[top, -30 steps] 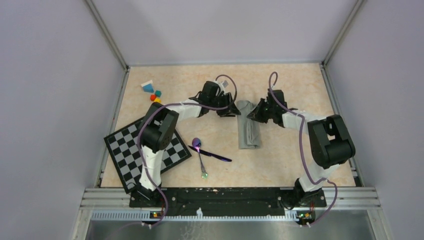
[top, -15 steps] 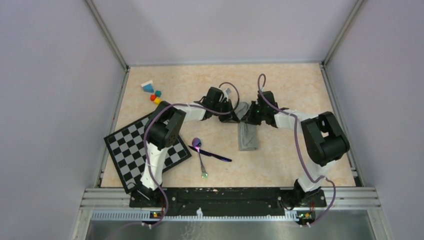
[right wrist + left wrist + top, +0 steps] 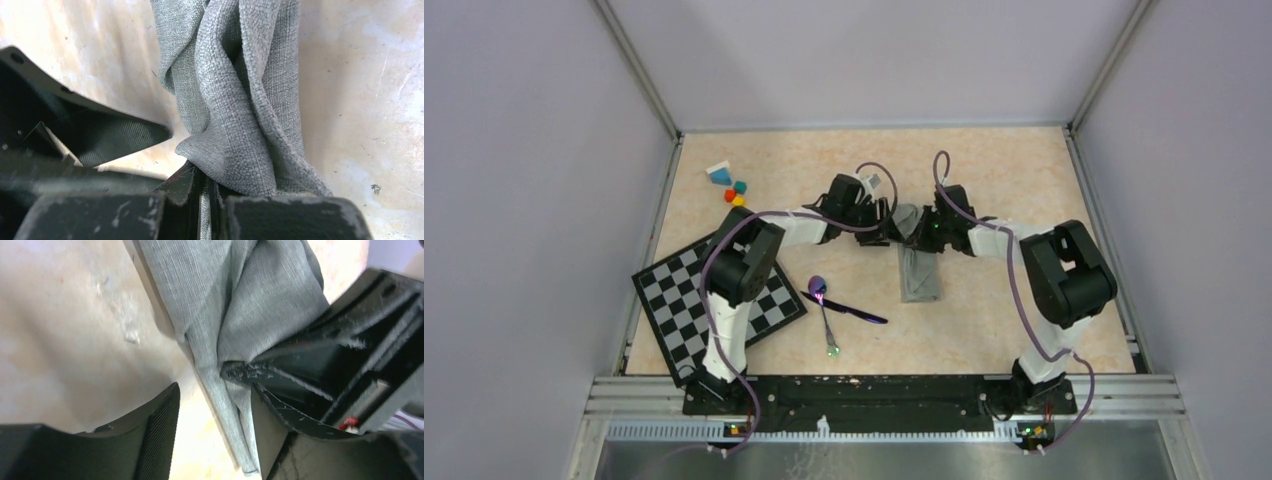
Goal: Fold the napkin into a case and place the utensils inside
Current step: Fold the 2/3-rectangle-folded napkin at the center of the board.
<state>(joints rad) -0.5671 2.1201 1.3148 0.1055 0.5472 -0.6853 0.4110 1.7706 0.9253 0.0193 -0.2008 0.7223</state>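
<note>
Napkin [image 3: 919,268] sits folded into a narrow strip in the middle of the desk [image 3: 994,180], far end bunched up. Right pincer [image 3: 202,192] is clamped tight on that end, while left pincer [image 3: 212,405] is half open around an edge, gripping nothing. Tugging now could undo the folds. Beige marble-look top, plain grey walls [image 3: 874,60].

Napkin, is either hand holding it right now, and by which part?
The right hand pinches a bunched fold at the far end of the napkin. The left hand stands open astride the cloth's edge, gripping nothing.
</note>
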